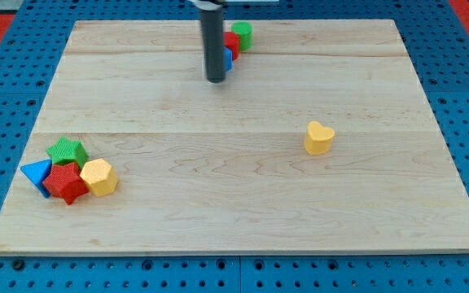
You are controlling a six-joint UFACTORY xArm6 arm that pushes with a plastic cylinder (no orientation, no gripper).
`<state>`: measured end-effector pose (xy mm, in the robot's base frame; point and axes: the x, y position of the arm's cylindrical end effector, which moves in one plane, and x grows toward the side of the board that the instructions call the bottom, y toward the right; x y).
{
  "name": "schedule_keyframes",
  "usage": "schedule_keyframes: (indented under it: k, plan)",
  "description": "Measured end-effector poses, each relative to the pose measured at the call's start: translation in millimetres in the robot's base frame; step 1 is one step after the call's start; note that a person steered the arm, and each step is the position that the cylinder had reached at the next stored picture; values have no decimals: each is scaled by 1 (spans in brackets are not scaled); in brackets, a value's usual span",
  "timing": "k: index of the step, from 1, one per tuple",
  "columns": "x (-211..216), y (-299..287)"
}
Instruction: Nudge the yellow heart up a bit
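Observation:
The yellow heart (pixel 318 137) lies alone on the wooden board, right of the middle. My tip (pixel 216 80) is at the end of the dark rod near the view's top centre, well up and to the left of the heart, not touching it. Just behind the rod sit a green block (pixel 242 33), a red block (pixel 231 42) and a blue block (pixel 228 59), partly hidden by the rod.
At the view's bottom left is a cluster: a green star (pixel 67 150), a blue triangle (pixel 36 173), a red star (pixel 66 182) and a yellow hexagon (pixel 98 177). The board (pixel 243 212) lies on a blue pegboard surface.

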<state>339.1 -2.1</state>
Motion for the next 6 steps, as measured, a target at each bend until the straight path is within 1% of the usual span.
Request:
schedule_keyframes:
  k: [1,2,3,4,5,6]
  plan:
    - [22,80]
    - [46,147]
    - [103,166]
    - [145,151]
    - [141,90]
    - [121,50]
